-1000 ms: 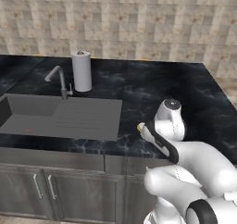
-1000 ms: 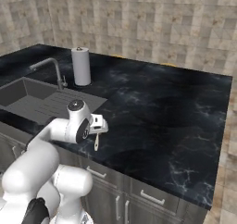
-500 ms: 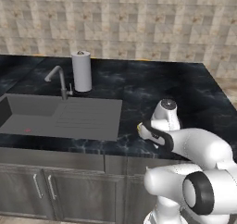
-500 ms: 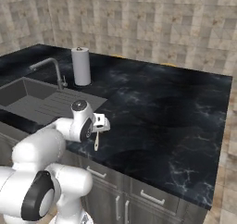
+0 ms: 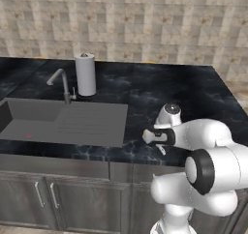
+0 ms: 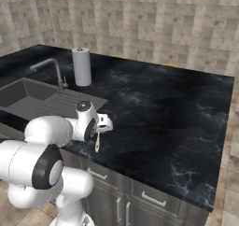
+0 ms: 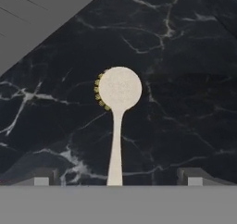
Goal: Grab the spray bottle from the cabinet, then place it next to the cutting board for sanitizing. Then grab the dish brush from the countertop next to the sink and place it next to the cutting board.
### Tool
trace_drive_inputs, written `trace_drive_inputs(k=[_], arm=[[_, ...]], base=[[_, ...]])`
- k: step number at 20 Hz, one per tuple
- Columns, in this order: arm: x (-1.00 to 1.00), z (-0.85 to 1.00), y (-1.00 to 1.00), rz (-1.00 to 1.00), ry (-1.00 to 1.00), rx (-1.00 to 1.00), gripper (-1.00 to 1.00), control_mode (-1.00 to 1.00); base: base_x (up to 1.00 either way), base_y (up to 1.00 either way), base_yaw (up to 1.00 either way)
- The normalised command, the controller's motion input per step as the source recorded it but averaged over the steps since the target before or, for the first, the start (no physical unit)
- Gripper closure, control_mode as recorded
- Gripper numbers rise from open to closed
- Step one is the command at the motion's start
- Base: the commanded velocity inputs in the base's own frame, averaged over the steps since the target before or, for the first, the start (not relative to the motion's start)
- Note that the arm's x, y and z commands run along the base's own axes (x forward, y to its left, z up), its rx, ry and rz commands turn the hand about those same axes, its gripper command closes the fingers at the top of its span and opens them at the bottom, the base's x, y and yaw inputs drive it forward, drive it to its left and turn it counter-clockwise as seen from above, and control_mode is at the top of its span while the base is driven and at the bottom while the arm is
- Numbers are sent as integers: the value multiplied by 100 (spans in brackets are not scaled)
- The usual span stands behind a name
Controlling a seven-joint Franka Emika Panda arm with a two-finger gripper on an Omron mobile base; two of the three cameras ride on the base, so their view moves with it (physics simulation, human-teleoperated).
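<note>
Nearest you, at the bottom of the hand view, the end effector [image 7: 115, 176] stands with its two dark finger tips spread wide, gripping nothing. Between those tips runs the slim cream-white handle of the dish brush [image 7: 117, 114], which lies flat on the glossy black, white-veined stone tabletop [image 7: 185, 79]; its round head with a fringe of yellow bristles sits at the centre of that frame. In the right base view you see the brush's handle [image 6: 97, 141] poking out below the end effector [image 6: 103, 125] near the tabletop's front edge, left of centre. Beyond it, in the left base view, the dark grey recessed sink [image 5: 58, 123] with ribbed drainboard fills the left middle, with its curved grey faucet [image 5: 60, 82] behind. Farthest, upper left, a plain white paper-towel cylinder [image 5: 85, 75] stands upright beside the faucet.
</note>
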Motion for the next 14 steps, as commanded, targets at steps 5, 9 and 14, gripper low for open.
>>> trace_drive_inputs(k=[5, 9, 14], arm=[[30, -24, 0, 0, 0, 0, -100, -100], [29, -32, 0, 0, 0, 0, -100, -100], [24, -32, 0, 0, 0, 0, -100, -100]], base=[[0, 0, 0], [0, 0, 0], [0, 0, 0]])
